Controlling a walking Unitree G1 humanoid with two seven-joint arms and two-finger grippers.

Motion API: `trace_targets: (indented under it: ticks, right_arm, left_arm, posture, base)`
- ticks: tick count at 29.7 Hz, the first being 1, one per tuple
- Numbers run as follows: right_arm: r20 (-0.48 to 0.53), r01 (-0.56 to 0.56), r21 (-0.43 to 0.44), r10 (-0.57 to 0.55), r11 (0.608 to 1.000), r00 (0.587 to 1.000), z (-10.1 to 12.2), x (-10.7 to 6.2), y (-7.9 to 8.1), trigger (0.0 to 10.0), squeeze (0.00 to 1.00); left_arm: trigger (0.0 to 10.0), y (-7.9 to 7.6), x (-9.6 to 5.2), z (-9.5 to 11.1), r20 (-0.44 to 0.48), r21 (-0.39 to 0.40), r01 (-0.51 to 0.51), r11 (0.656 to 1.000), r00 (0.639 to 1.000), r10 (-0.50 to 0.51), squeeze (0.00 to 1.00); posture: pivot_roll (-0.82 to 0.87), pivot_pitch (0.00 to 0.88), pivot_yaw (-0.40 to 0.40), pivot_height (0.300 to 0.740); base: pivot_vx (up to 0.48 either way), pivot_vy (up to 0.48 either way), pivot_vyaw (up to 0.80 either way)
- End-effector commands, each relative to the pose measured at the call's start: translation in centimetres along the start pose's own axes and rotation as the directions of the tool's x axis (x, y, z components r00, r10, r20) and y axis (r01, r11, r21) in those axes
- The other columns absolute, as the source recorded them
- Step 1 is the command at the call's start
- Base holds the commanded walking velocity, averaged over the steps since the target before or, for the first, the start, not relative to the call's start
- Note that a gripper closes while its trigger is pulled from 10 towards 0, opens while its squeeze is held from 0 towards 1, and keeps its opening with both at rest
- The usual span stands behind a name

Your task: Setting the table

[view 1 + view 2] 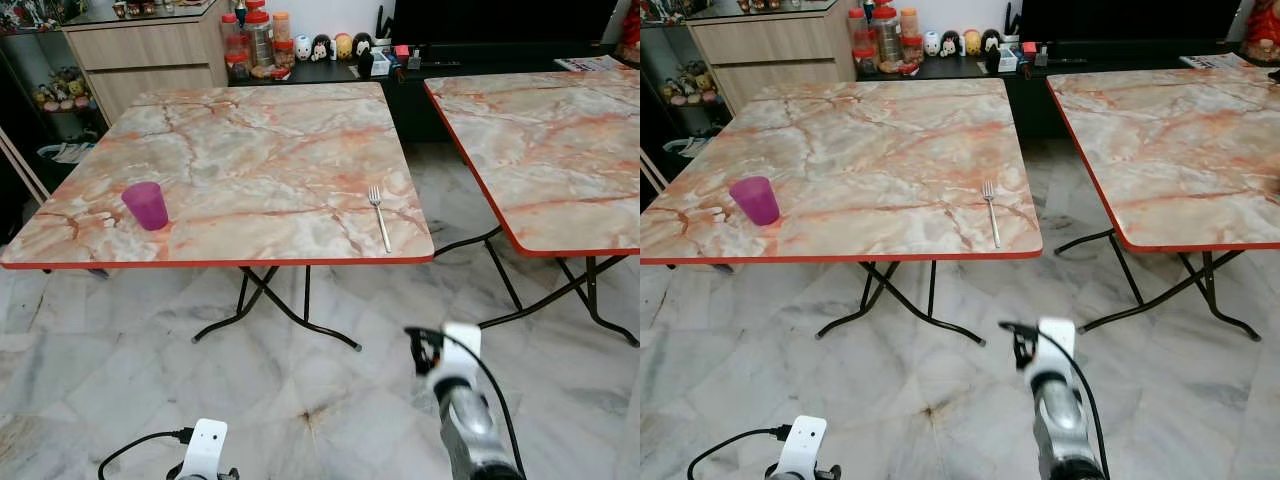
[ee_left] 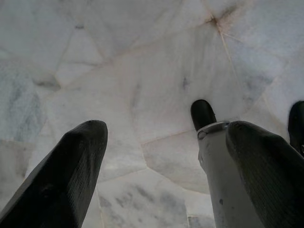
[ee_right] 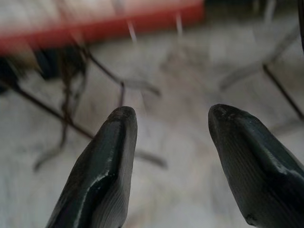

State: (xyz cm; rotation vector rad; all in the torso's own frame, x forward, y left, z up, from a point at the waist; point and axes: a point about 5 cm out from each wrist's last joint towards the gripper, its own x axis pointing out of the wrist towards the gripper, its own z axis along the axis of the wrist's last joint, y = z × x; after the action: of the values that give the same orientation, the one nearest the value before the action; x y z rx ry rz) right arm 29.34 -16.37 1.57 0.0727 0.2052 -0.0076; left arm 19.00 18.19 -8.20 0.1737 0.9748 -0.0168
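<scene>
Fork [image 1: 379,217]: just one, lying flat on the nearer table [image 1: 250,140], close to its front edge toward the right corner. One purple cup [image 1: 146,205] too, upright on the same table, well apart from the fork and near the front left corner. Two marble-top tables in all; the second table [image 1: 550,140] sits beside the first.

The right tool [image 3: 168,142] has its fingers spread wide with nothing between them, held over the floor [image 1: 300,400] in front of the nearer table, below the fork's corner. The left tool [image 2: 166,156] is wide open too, empty, pointing at the floor.
</scene>
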Motion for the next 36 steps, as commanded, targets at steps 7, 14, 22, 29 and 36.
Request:
trace_targets:
  ticks: [7, 14, 22, 29, 36]
  right_arm:
    - [-0.104, -0.018, -0.008, 0.017, 1.0, 0.994, -1.9, -0.7, 0.0, 10.0, 0.0]
    - [-0.405, 0.066, -0.064, -0.087, 0.996, 0.91, -7.4, -4.6, -2.7, 10.0, 0.0]
    - [-0.642, 0.095, -0.086, -0.128, 0.992, 0.756, -12.2, -9.8, -4.2, 10.0, 0.0]
    - [-0.643, 0.18, -0.025, -0.154, 0.983, 0.75, -12.5, -10.3, -4.3, 10.0, 0.0]
    - [-0.631, 0.199, -0.007, -0.159, 0.98, 0.76, -12.1, -9.8, -4.3, 10.0, 0.0]
  left_arm:
    - [10.0, 0.2, 0.0, 0.2, 0.012, 0.005, -0.005, 1.0, 1.0, 0.005, 0.0]
    - [10.0, 0.1, 0.0, 0.1, 0.007, 0.015, -0.005, 1.0, 1.0, 0.005, 0.0]
    - [10.0, 0.0, 0.0, -0.1, -0.002, 0.022, -0.005, 1.0, 1.0, 0.005, 0.0]
    - [10.0, 0.0, 0.0, -0.2, -0.006, -0.001, -0.007, 1.0, 1.0, 0.007, 0.0]
    - [10.0, 0.0, 0.0, 0.1, -0.002, 0.008, -0.006, 1.0, 1.0, 0.006, 0.0]
  posture:
    - [-0.06, 0.0, 0.03, 0.74]
    - [-0.05, 0.0, 0.029, 0.74]
    - [-0.05, 0.0, 0.03, 0.74]
    - [-0.06, 0.0, 0.036, 0.74]
    - [-0.06, 0.0, 0.038, 0.74]
  base:
    - [0.0, 0.0, 0.0]
    - [0.0, 0.0, 0.0]
    - [0.0, 0.0, 0.0]
    - [0.0, 0.0, 0.0]
    - [0.0, 0.248, 0.0]
